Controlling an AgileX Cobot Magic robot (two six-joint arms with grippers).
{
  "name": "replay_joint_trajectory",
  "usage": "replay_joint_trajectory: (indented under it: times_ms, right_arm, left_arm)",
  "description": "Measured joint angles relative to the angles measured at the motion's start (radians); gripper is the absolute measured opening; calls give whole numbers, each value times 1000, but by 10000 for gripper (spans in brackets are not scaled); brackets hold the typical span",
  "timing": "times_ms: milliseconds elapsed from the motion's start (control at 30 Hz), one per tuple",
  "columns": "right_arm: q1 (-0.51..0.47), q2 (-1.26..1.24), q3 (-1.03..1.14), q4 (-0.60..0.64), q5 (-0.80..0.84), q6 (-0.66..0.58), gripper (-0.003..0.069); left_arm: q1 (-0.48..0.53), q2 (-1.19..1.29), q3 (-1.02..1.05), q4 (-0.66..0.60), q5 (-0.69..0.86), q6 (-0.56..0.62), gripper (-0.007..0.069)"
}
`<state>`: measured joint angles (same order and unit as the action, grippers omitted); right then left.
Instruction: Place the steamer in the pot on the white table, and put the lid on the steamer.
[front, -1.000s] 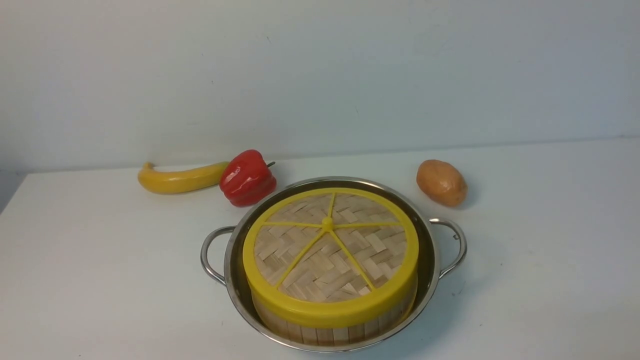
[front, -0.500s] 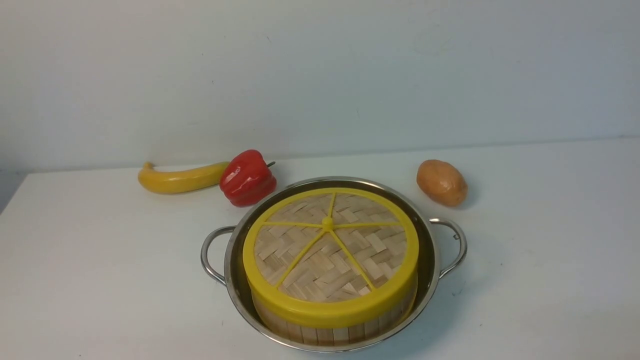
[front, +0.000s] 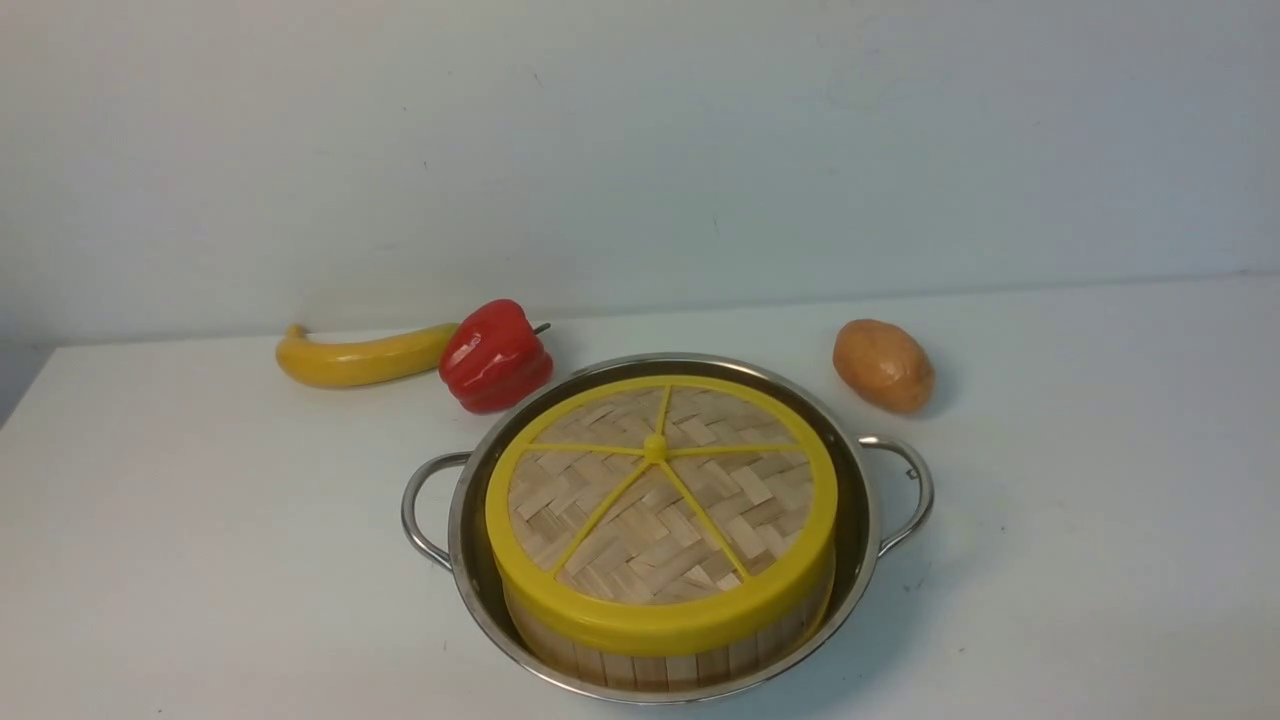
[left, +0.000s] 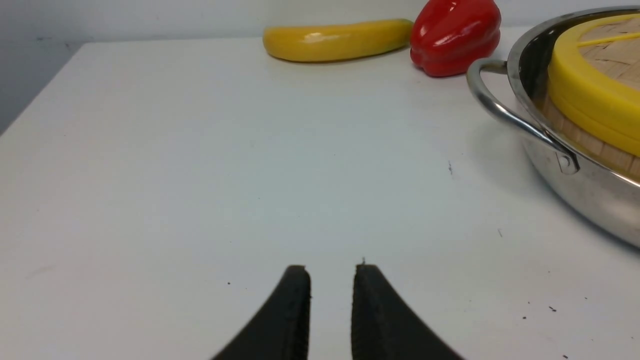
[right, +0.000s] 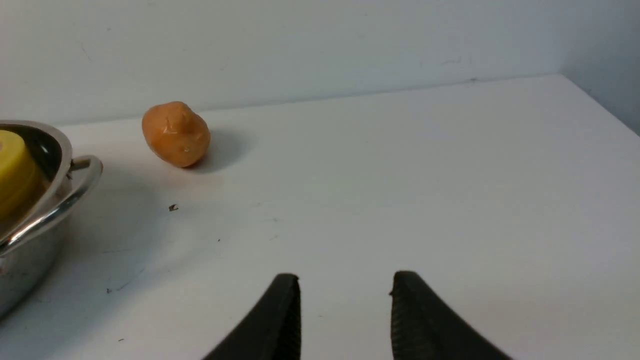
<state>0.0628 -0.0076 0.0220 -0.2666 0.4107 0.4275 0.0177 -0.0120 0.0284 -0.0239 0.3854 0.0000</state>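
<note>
The shiny steel pot (front: 470, 560) stands on the white table (front: 200, 520) near the front middle. Inside it sits the bamboo steamer (front: 660, 665), and the woven lid (front: 660, 500) with its yellow rim lies flat on top. Neither arm shows in the front view. In the left wrist view my left gripper (left: 332, 270) hovers over bare table, well to the side of the pot's handle (left: 505, 112), jaws slightly apart with nothing between them. In the right wrist view my right gripper (right: 345, 277) stands open over bare table, away from the pot (right: 30, 240).
A yellow banana (front: 365, 357) and a red bell pepper (front: 494, 356) lie behind the pot on the left. A brown potato (front: 884, 365) lies behind it on the right. A wall (front: 640, 150) rises behind the table's back edge.
</note>
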Motion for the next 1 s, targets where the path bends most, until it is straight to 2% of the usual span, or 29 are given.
replay_joint_trajectory:
  times_ms: [133,467,1000]
  right_arm:
    - [0,0,0,49,-2,-33,239]
    - [0,0,0,150,-6,-280,239]
    - [0,0,0,161,-7,-298,239]
  left_arm:
    - [0,0,0,0,0,0,122]
    - [0,0,0,0,0,0,122]
    - [0,0,0,0,0,0,122]
